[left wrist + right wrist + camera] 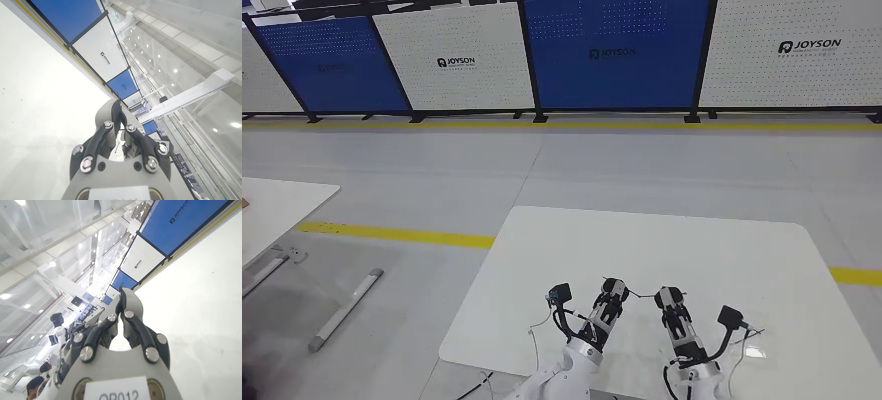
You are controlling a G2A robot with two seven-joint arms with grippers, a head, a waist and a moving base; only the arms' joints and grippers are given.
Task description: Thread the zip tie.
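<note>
Both arms sit close together over the near part of the white table (662, 240). My left gripper (614, 289) and my right gripper (670, 296) face each other, and a thin black zip tie (642, 294) spans the small gap between them. In the left wrist view the left gripper (119, 106) is shut, with a narrow black zip tie strip (118, 97) poking out past its fingertips. The right gripper (122, 294) is shut too, with a short black zip tie end (119, 287) showing at its tip. How the tie's ends meet is too small to tell.
The table's near left corner (447, 352) lies close to the left arm. Another white table (277, 205) stands at the far left, with a grey bar (345, 309) on the floor beside it. Blue and white panels (617, 55) line the back.
</note>
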